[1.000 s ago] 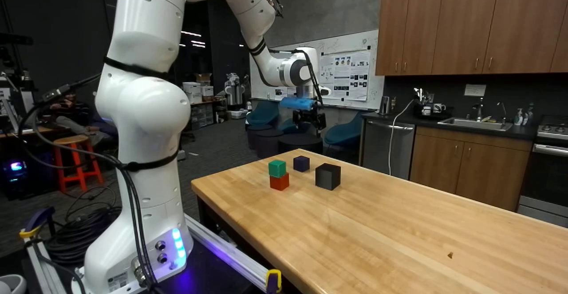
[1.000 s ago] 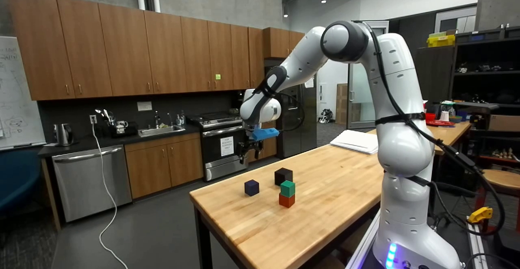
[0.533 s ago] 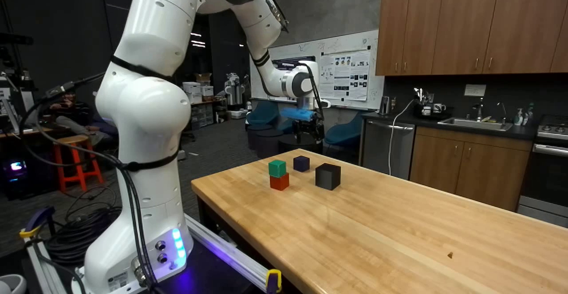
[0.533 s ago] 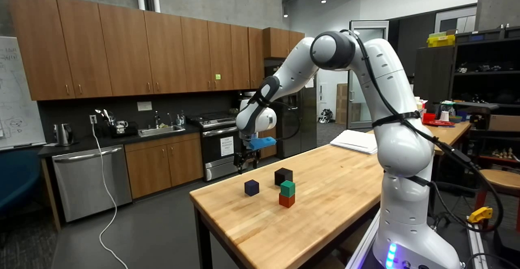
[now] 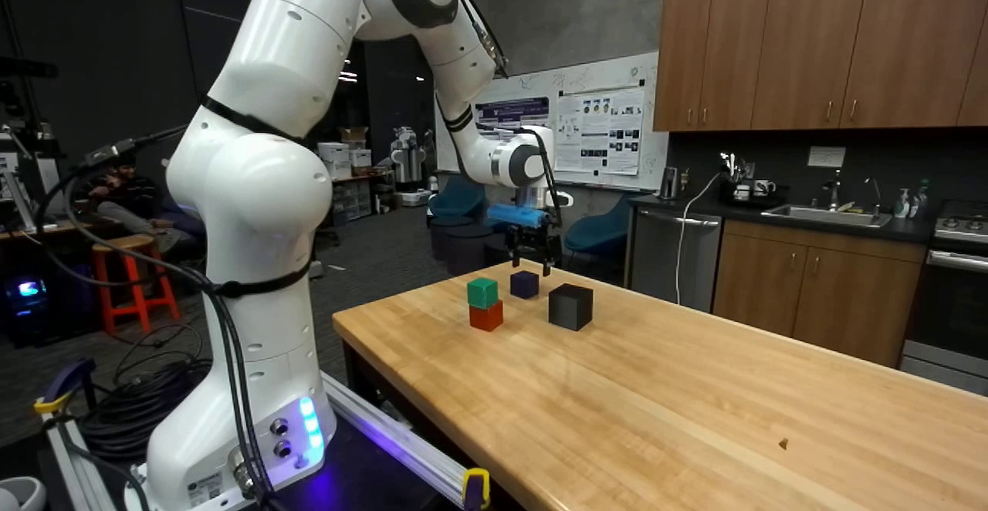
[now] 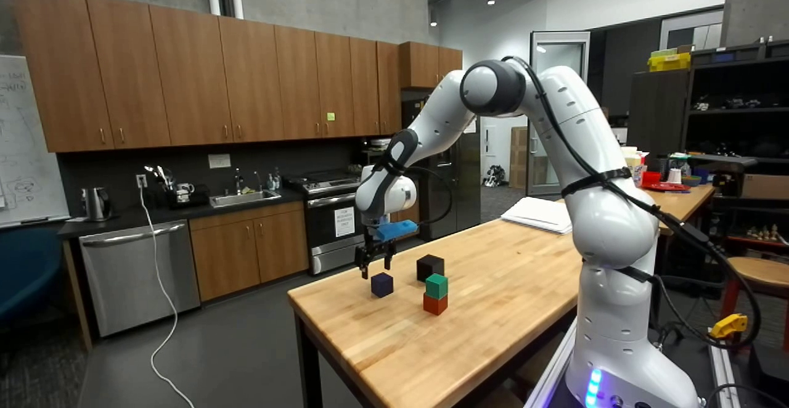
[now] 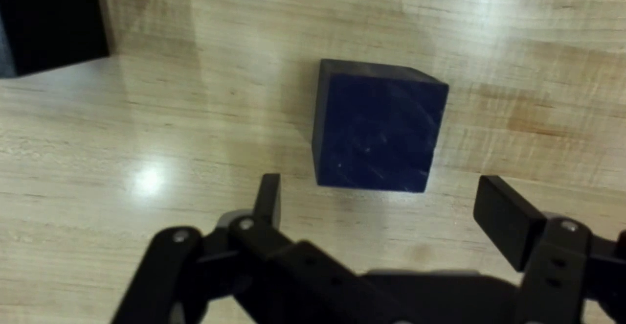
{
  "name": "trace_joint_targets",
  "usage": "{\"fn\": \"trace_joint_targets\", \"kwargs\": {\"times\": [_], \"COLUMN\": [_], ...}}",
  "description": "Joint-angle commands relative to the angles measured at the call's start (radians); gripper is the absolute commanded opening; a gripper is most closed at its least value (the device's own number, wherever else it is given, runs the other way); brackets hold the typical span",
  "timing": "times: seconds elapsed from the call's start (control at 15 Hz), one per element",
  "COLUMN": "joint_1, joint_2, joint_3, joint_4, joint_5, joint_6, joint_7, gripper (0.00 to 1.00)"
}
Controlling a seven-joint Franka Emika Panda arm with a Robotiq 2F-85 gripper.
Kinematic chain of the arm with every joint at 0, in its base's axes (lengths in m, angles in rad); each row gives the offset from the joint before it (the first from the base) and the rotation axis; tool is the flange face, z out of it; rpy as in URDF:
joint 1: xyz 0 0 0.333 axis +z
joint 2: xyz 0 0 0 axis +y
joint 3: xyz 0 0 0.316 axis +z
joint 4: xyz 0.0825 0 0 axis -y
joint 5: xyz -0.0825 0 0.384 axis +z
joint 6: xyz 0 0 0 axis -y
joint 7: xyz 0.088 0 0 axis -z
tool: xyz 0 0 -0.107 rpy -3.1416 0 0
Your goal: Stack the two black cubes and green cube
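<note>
Cube ct. = 4: sm. blk cube, lg. blk cube, grn cube, red-orange cube. 1 table bears 3 of them directly. Grn cube sits atop red-orange cube in both ext. views: 1 stack, 2 high. 2 blk ones stand on the wood, apart from each other and from that stack; sm. blk cube reads navy in wrist view, lg. blk cube only partly in frame there, upper L corner.

1 gripper, 2 fingers: spread wide, gap looks wider than sm. blk cube. Hangs near it, bare wood visible betw. ea. fingertip and cube.

Also on table: 1 flat white pile, well apart from cubes; 1 tiny brown bit, too sm. to ID.
</note>
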Motion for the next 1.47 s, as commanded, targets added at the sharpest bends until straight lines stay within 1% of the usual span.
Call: {"fn": "trace_joint_targets", "kwargs": {"times": [0.0, 0.13, 0.2, 0.27, 0.33, 0.47, 0.67, 0.87, 1.0, 1.2, 1.4], "joint_1": [-0.013, -0.013, -0.005, -0.006, -0.006, -0.003, -0.001, -0.020, -0.019, -0.023, -0.039], "joint_2": [0.018, 0.024, 0.028, 0.029, 0.029, 0.021, -0.014, -0.073, -0.122, -0.212, -0.287], "joint_3": [0.009, 0.012, 0.004, 0.007, 0.008, 0.007, 0.003, 0.016, 0.009, 0.005, 0.000], "joint_4": [0.008, -0.001, -0.003, -0.007, -0.008, -0.015, -0.036, -0.061, -0.085, -0.124, -0.167], "joint_5": [0.021, 0.022, 0.013, 0.018, 0.018, 0.016, 0.010, 0.026, 0.004, -0.014, -0.024], "joint_6": [-0.027, -0.025, -0.028, -0.028, -0.031, -0.040, -0.051, -0.108, -0.139, -0.191, -0.204], "joint_7": [-0.023, -0.022, -0.002, -0.004, -0.005, 0.000, 0.002, -0.039, -0.067, -0.143, -0.253], "gripper": [1.00, 1.00, 0.75, 0.74, 0.68, 0.55, 0.30, 0.30, 0.30, 0.30, 0.30]}}
